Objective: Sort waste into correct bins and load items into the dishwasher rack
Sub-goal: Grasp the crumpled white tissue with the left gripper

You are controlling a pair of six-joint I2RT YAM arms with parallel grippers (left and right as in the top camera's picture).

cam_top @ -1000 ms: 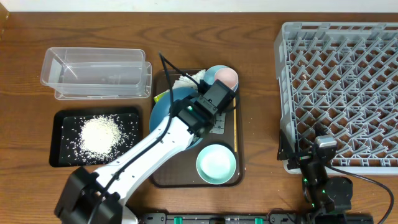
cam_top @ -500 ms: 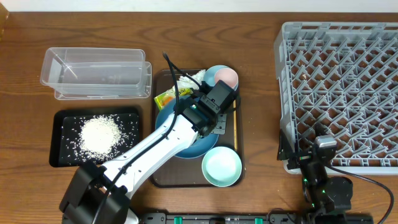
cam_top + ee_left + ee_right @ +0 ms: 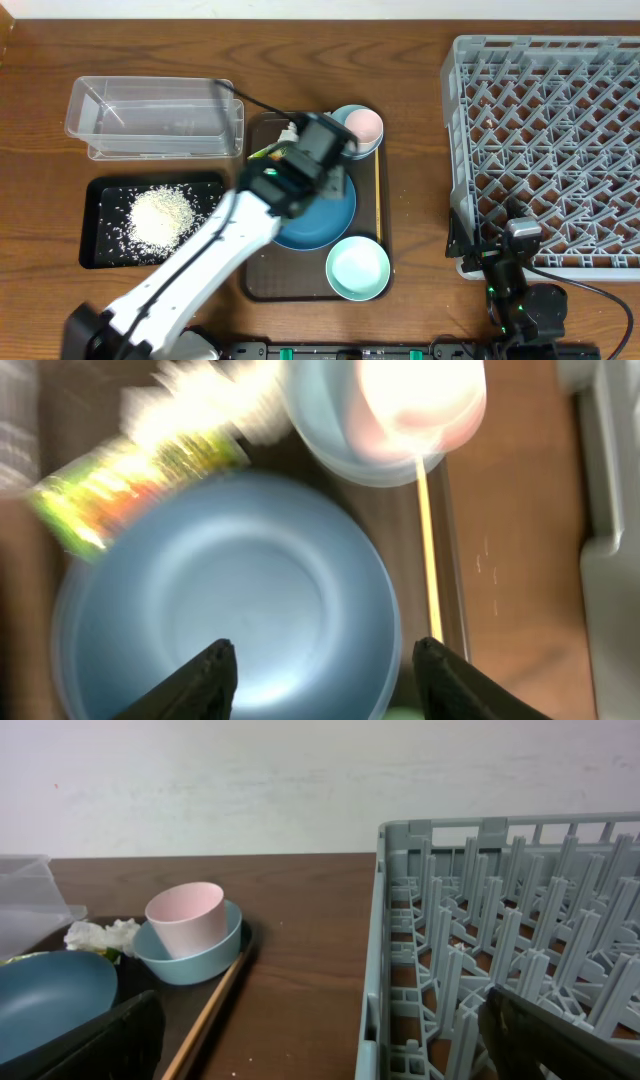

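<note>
My left gripper point(image 3: 333, 172) point(image 3: 325, 660) hangs open over the dark-blue dish point(image 3: 310, 220) point(image 3: 230, 590), with nothing between its fingers. The dish lies on the brown tray point(image 3: 300, 285). The pale teal bowl point(image 3: 357, 268) sits in front of it. Behind, the pinkish cup point(image 3: 364, 124) point(image 3: 420, 400) point(image 3: 187, 918) stands in the light-blue bowl point(image 3: 340, 115) point(image 3: 190, 960). The wooden stick point(image 3: 377, 200) point(image 3: 430, 550) point(image 3: 215, 1005) lies along the tray's right edge. The wrapper point(image 3: 262, 152) point(image 3: 130, 485) and tissue point(image 3: 290, 130) point(image 3: 200, 405) point(image 3: 95, 935) lie at the back left. My right gripper point(image 3: 515, 245) point(image 3: 320, 1050) is open by the rack point(image 3: 550, 150) point(image 3: 500, 920).
The clear tub point(image 3: 150, 118) stands at the back left. In front of it the black tray point(image 3: 100, 190) holds the heap of rice grains point(image 3: 160, 215). The left arm slants from the front left across the brown tray.
My left gripper has opened and swung back toward the left. The dark-blue dish has slid toward the front right, uncovering the wrapper. The teal bowl was nudged slightly right.
</note>
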